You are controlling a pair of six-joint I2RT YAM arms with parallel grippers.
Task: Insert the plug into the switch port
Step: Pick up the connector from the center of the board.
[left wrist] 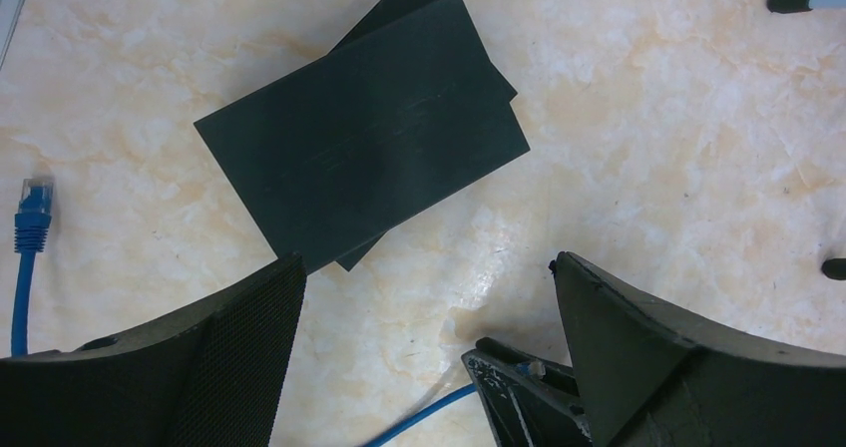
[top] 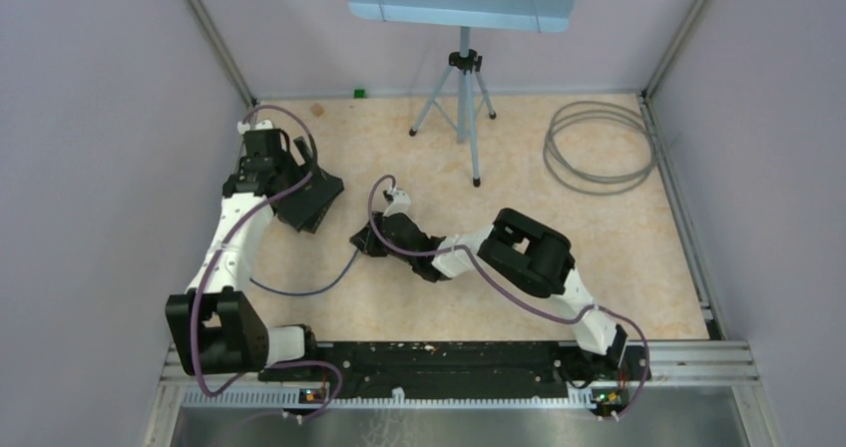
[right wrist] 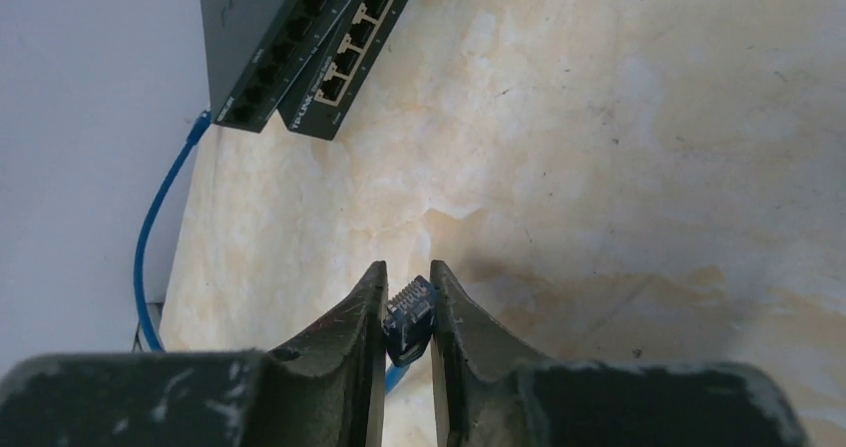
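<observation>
Two black switch boxes (right wrist: 289, 38) lie stacked at the top left of the right wrist view, their rows of ports (right wrist: 351, 50) facing my right gripper. That gripper (right wrist: 407, 267) is shut on the blue plug (right wrist: 409, 315), which sits tilted between the fingertips, well short of the ports. From above, the right gripper (top: 365, 239) lies just right of the switch (top: 317, 203). My left gripper (left wrist: 427, 265) hovers open above the switch (left wrist: 364, 133), nothing between its fingers. The blue cable (left wrist: 424, 409) runs beneath it.
The cable's other blue plug (left wrist: 34, 211) lies on the floor left of the switch. A tripod stand (top: 461, 108) with a blue perforated plate stands at the back. A grey cable coil (top: 599, 148) lies back right. Walls enclose the left, right and back.
</observation>
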